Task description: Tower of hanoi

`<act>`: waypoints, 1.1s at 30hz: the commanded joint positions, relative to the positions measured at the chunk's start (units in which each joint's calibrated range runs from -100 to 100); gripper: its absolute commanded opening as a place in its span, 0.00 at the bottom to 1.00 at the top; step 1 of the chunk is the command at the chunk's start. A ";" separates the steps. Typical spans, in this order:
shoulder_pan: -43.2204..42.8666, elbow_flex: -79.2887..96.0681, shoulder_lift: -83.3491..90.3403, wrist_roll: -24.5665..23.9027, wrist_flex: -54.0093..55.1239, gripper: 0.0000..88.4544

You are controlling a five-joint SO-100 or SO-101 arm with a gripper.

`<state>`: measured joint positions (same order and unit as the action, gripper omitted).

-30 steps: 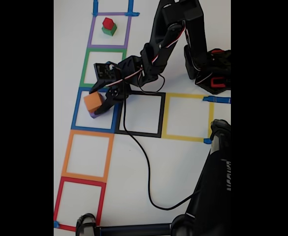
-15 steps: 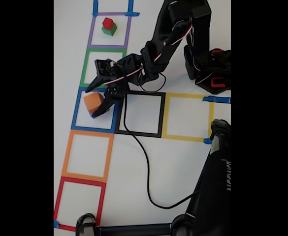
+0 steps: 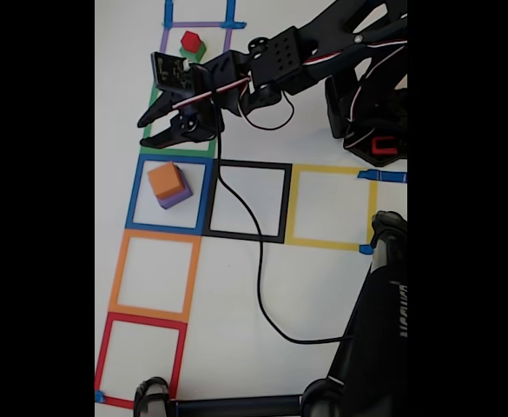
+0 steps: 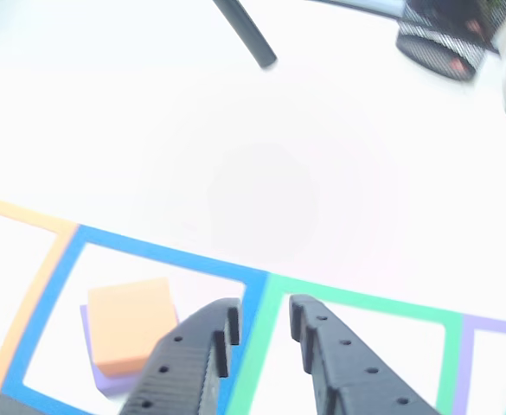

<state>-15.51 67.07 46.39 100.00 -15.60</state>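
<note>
- In the fixed view the gripper (image 3: 154,130) has lifted off the orange block (image 3: 164,179) it was clamped around a second ago, and now hangs over the green square (image 3: 152,109) in the upper left of the frame, above the blue square (image 3: 135,193).
- The orange block stays behind inside the blue square, sitting on top of a purple block (image 3: 177,198) whose edge peeks out at its lower right; the two are stacked and touching.
- In the other view the gripper (image 4: 261,333) enters from the bottom edge with its jaws released and nothing between them, the gap lying over the border where blue tape meets green tape. The orange block (image 4: 127,324) lies at lower left of that frame, clear of the left finger.
- At the top left of the fixed view a red block (image 3: 190,40) rests on a green block (image 3: 196,52) in the purple square (image 3: 162,52), well apart from the orange and purple pair.
- My reading: the orange block has just been set down and let go, so that placement looks finished. The arm seems headed toward the red and green pair, which would likely be the next pick, though that is only a guess.
- The orange, red, black and yellow squares hold no blocks.
</note>
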 commanded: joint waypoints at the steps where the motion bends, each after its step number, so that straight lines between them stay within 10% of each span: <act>1: 8.70 -8.97 12.43 0.00 -27.88 0.00; 17: 35.54 -76.79 -1.38 0.00 -84.32 0.00; 24: 42.74 -70.97 -0.49 0.00 -82.05 0.00; 33: 48.58 -35.88 7.10 0.00 -53.39 0.10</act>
<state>31.30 18.81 50.36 100.00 -82.35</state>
